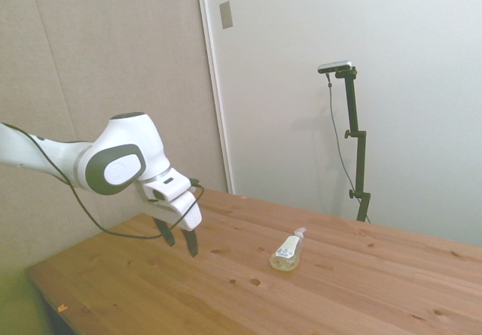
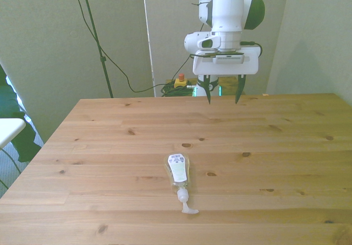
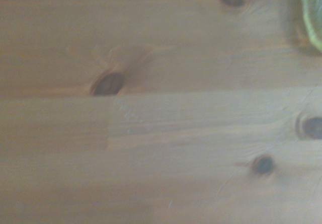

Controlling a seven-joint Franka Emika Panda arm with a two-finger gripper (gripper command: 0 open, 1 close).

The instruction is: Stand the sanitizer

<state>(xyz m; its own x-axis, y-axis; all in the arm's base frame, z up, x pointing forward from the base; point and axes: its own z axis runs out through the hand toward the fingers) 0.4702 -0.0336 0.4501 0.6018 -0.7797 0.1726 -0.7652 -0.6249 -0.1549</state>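
Pale yellow liquid in a clear little pump bottle, that's the sanitizer [image 2: 177,173], and right now it's flat on its side on the wooden table [image 2: 286,162], white nozzle pointing toward the near edge in the front view, label facing up. My gripper [image 2: 223,96] is hanging above the far part of the table with both fingers spread wide, nothing in them, well apart from the bottle. The wrist cam is mostly blurry wood grain and knots, with a greenish sliver at one corner that I can't identify for sure.

Stuff I'm worried about from here: the bottle is round-ish and slick plastic, so if I pinch it off-centre it'll probably squirt out or roll. The body lies nearly square across the planks, so I think I need to rotate the wrist to match or I'll close on a corner. Grabbing near the pump could press it or let the heavy end swing. And if I let go before the base sits flat, it just tips again.
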